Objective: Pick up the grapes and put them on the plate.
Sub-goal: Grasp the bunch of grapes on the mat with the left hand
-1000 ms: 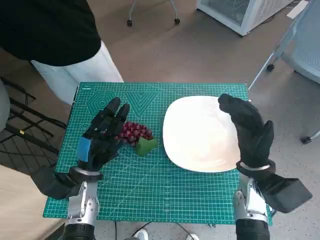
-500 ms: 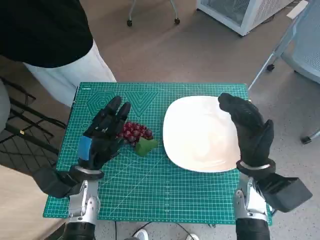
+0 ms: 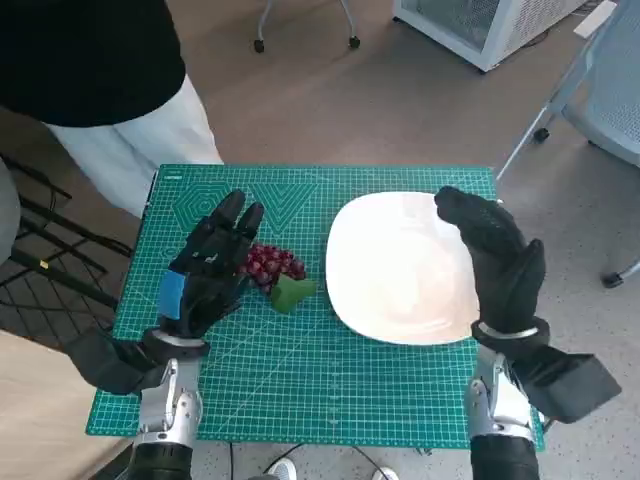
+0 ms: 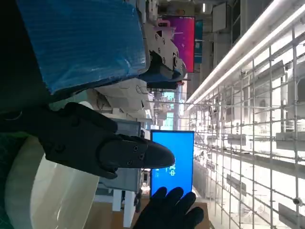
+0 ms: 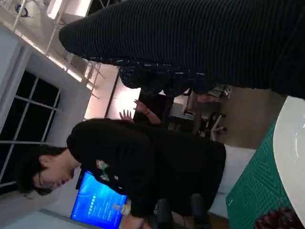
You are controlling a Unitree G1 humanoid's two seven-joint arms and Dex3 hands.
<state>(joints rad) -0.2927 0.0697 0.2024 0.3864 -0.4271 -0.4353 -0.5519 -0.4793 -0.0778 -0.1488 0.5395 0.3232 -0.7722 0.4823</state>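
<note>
The left robot hand, black with blue tape across its back, hovers at the near-left side of a bunch of dark red grapes. Its fingers are spread and extended toward the fruit, holding nothing; the fingertips are well above the bunch, not touching it. The grapes lie on a green cutting mat covering the worktop, with a green leaf against their near-right edge. Just beside them to the right sits a white plate, with nothing on it.

The right robot hand, in a black knitted glove, hangs over the plate's right rim, fingers loosely extended and gripping nothing. A person in a black top stands at the far-left corner of the worktop.

The grasp itself is still to come. To do it well, the left robot hand should probably settle lower over the middle of the bunch and close around it from both sides, gathering the cluster rather than pinching one grape, since a loose bunch may sag or shed fruit. The carry to the plate is short.
</note>
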